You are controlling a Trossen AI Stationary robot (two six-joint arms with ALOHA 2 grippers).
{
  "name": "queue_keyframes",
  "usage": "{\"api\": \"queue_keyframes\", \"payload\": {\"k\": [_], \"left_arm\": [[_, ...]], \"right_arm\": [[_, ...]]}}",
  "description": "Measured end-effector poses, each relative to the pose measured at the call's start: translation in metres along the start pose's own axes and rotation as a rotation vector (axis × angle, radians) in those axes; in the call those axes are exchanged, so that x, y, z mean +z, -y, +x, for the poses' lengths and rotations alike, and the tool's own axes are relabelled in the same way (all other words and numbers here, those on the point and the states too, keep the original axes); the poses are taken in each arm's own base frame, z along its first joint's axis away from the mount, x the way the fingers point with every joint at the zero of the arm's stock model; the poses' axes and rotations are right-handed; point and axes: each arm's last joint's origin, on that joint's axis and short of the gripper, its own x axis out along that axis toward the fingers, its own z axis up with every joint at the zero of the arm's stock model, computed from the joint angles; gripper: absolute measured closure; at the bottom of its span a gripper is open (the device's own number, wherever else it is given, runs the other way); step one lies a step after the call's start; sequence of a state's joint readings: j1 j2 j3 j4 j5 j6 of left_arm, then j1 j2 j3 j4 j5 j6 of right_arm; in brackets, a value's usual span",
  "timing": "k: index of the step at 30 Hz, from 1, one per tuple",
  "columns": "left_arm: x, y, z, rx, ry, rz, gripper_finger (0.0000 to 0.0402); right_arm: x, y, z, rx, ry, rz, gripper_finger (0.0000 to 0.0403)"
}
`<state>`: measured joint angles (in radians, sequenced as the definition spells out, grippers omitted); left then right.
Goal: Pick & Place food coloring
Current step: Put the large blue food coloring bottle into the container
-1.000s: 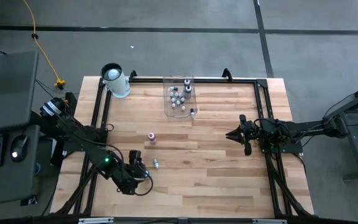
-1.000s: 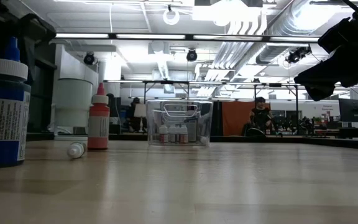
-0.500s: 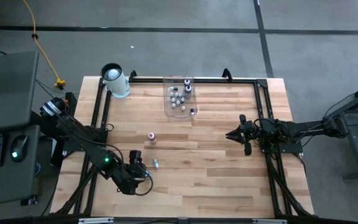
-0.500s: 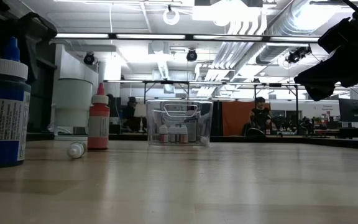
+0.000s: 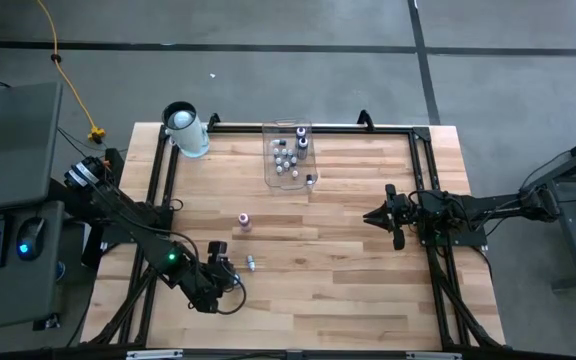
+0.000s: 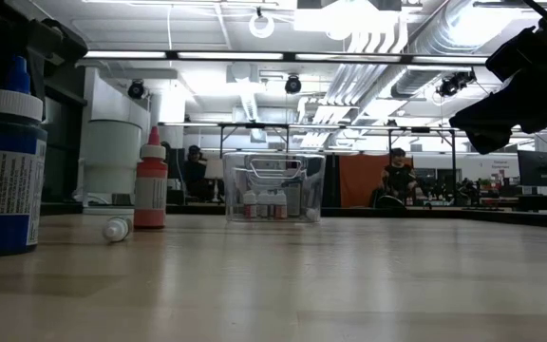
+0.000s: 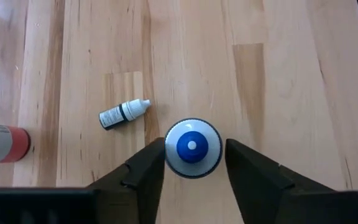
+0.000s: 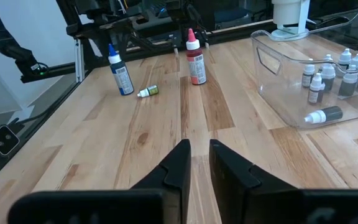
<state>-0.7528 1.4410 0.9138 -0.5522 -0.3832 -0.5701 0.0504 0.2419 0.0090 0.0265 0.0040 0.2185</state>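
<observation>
Between the dark fingers [image 7: 146, 169] of the left gripper [image 7: 192, 171], an upright blue bottle [image 7: 192, 147] is showing a round blue cap inside a whitish rim. Beside the fingers, a tiny lying bottle [image 7: 123, 114] is wearing a white cap and a light label. A slim red-bodied, pink-capped bottle [image 6: 150, 181] is standing farther out on the pale, brown-streaked wooden table [image 7: 278, 74].

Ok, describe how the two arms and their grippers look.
Both arms are dark, almost black, jointed links. The left gripper ends in two broad, wedge-shaped black fingers; a green light glows on that arm. The right gripper has similar flat black fingers, with cabling bundled along its arm.
</observation>
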Motion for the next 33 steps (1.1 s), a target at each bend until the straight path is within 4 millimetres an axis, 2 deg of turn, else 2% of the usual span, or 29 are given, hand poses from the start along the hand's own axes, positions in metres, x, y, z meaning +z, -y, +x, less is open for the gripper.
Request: {"api": "queue_keyframes", "payload": {"k": [14, 27, 33], "left_arm": [[0.001, 0.0, 0.0, 0.001, 0.006, -0.005, 0.0289], [0.001, 0.0, 0.0, 0.007, 0.009, -0.018, 0.0295], [0.007, -0.003, -0.015, -0.031, 0.044, -0.067, 0.0295]], "right_arm": [[0.0, 0.0, 0.0, 0.0, 0.0, 0.0, 0.0352], [0.0, 0.0, 0.0, 0.0, 0.0, 0.0, 0.0351], [0.0, 0.0, 0.0, 0.0, 0.0, 0.0, 0.0354]]}}
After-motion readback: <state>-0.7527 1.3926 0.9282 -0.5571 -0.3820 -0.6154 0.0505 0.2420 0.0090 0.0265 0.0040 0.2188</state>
